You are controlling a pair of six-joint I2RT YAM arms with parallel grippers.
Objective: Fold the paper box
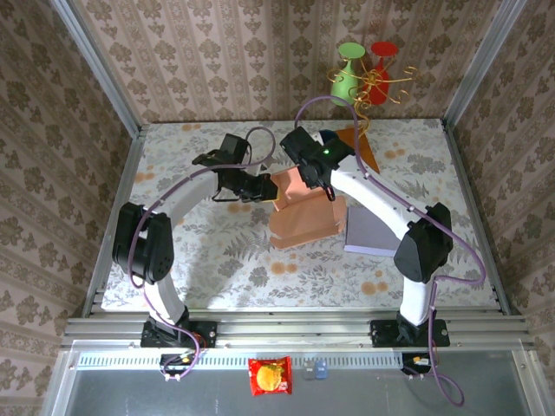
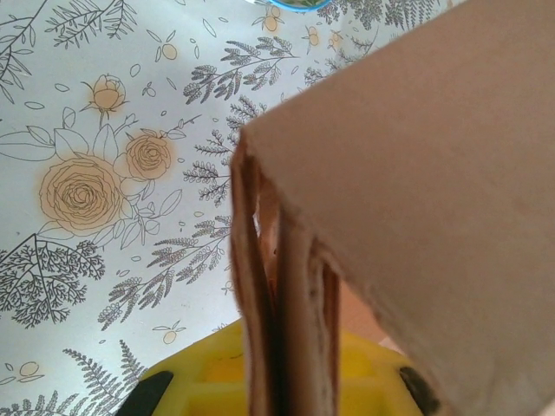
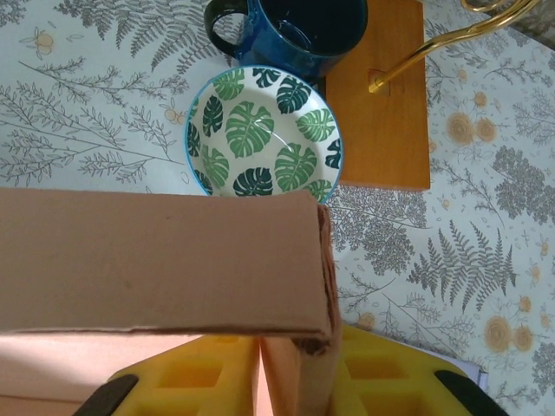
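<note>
The fold is mid-way. The paper box (image 1: 303, 217) sits on the counter (image 1: 217, 251) near the wooden board (image 1: 368, 149), on the side of the board that faces the arm bases. It is partly raised, with walls standing but not locked.

The left tool (image 1: 260, 186) is closed tight on a doubled edge of the box wall, and the layers of card run straight down between its yellow pads (image 2: 208, 381). The right tool (image 1: 308, 182) has a narrow upright flap in its gap, under a wall that lies across the right wrist view. I cannot tell whether it is pinching that flap or is loose around it.

As I judge it, the step in hand is pressing a side wall over and tucking it in. The next move needs one tool to steady the box while the other pushes the flap fully home. The card must not spring back or slide toward the board.

Counted:
- One paper box and two tools.
- One leaf-pattern bowl (image 3: 264, 134), touching or just beside the board's edge.
- One dark blue mug (image 3: 295, 26), close beside the board.
- One gold wire stand (image 1: 373, 82) rising from the board, carrying one green goblet (image 1: 349, 69) and one red goblet (image 1: 381, 52).
- One lilac sheet (image 1: 368, 230), on the bases' side of the board.
- One red snack packet (image 1: 270, 375), well apart from the board.
</note>
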